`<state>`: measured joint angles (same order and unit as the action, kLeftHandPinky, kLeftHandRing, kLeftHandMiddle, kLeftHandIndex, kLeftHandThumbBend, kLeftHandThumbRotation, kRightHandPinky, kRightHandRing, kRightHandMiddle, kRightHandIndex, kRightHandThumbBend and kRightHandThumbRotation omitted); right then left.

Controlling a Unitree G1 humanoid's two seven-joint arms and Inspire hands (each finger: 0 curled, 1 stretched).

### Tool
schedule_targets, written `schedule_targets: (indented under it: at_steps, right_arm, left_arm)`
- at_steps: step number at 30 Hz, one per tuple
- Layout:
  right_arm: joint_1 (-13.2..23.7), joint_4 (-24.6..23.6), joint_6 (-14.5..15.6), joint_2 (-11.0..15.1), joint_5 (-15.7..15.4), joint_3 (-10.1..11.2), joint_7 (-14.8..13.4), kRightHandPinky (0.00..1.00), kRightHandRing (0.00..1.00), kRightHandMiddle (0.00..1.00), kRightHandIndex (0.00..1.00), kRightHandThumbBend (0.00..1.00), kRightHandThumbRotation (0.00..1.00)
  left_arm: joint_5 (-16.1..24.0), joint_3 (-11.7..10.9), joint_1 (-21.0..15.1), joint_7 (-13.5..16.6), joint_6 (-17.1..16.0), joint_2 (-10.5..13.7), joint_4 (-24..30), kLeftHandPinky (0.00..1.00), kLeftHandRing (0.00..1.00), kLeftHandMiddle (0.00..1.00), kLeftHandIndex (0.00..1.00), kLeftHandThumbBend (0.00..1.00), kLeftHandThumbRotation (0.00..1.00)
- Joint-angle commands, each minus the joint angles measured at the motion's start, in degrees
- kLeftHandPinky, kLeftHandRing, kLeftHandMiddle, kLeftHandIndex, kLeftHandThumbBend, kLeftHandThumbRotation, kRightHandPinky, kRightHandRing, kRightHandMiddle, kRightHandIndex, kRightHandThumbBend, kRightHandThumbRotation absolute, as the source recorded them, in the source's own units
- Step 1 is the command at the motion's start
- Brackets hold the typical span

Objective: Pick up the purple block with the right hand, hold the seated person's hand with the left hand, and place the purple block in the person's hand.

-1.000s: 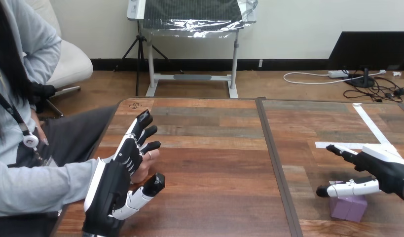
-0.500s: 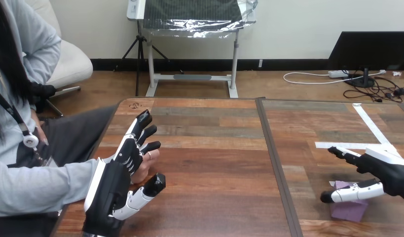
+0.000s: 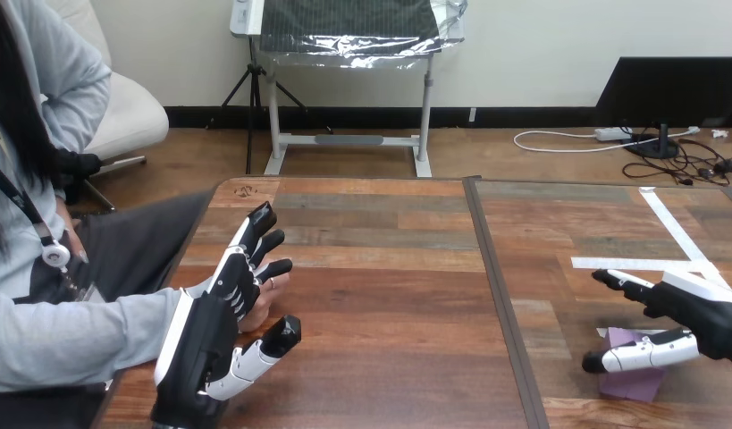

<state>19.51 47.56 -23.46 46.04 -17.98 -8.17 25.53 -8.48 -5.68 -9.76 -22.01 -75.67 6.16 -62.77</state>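
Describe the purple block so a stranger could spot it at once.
Look at the wooden table, right of its dark seam, near the front edge. There the purple block sits under the right hand. It is the only coloured solid there; the white tape strips nearby lie flat.

The brown wooden surface (image 3: 389, 295) between left hand (image 3: 203, 344) and right hand (image 3: 706, 313) lies unobstructed; a small purple block (image 3: 632, 382) sits under the right hand.

white tape strips (image 3: 673, 225) lie crossed on the wooden table (image 3: 389, 295).
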Motion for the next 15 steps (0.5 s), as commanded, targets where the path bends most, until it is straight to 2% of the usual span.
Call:
schedule_targets:
  at_steps: [1, 8, 15]
  right_arm:
    - [1.0, -2.0, -2.4, 2.9, 1.4, 2.1, 0.4, 0.95, 1.00, 1.00, 1.00, 1.00, 0.52]
    - [0.5, -2.1, -2.9, 3.3, 1.0, 1.9, 0.5, 0.95, 1.00, 1.00, 1.00, 1.00, 0.46]
    - [0.5, -1.1, -3.4, 3.0, 0.5, 1.5, -0.6, 0.94, 1.00, 1.00, 1.00, 1.00, 0.34]
  left_arm:
    - [0.0, -0.6, -4.6, 0.2, -1.0, -0.2, -0.2, 0.82, 0.92, 0.95, 0.95, 1.00, 0.73]
    - [-0.2, -0.6, -4.6, 0.0, -0.9, -0.2, -0.3, 0.82, 0.92, 0.96, 0.95, 1.00, 0.73]
    - [-0.4, -0.7, -4.6, -0.1, -1.0, -0.1, -0.4, 0.82, 0.92, 0.95, 0.95, 1.00, 0.73]
